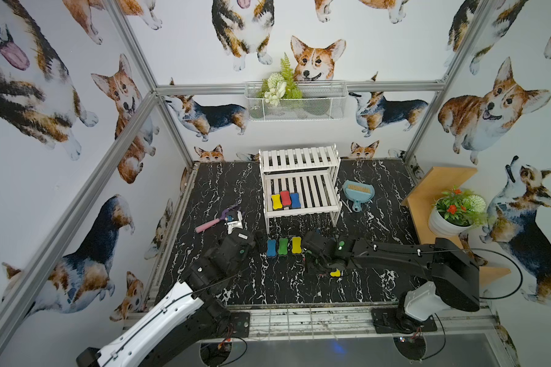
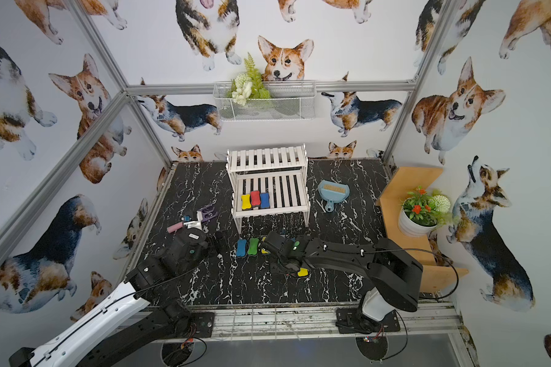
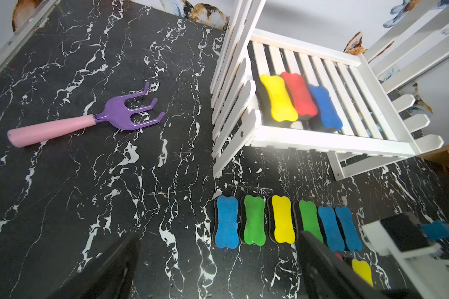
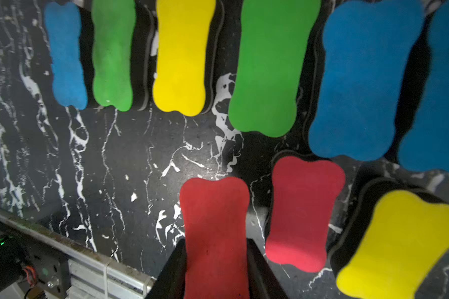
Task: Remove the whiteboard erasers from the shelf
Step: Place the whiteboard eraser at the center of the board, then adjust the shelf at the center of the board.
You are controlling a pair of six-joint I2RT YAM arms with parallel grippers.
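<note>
I counted twelve erasers: four blue, two green, three yellow, three red; three of them lay on the lower tier of the shelf (image 1: 303, 210), a yellow eraser (image 1: 276, 201), a red one (image 1: 285, 198) and a blue one (image 1: 295, 200), side by side and colour up, long axes running along the slats from front to back; the other nine lay on the black marble table (image 1: 220, 190) in front of it; six made a row there, blue (image 3: 226, 222), green (image 3: 254, 220), yellow (image 3: 283, 219), green (image 3: 310, 220), blue (image 3: 331, 227), blue (image 3: 347, 229), all parallel, long axes pointing toward the shelf; nearer me lay a second red (image 4: 305, 214) and a second yellow (image 4: 399, 246), the yellow skewed; my right gripper (image 4: 215, 248) was clamped across the sides of the third red eraser (image 4: 214, 220), lengthwise between the jaws; my left gripper (image 3: 218, 235) hung spread wide, holding nothing.
</note>
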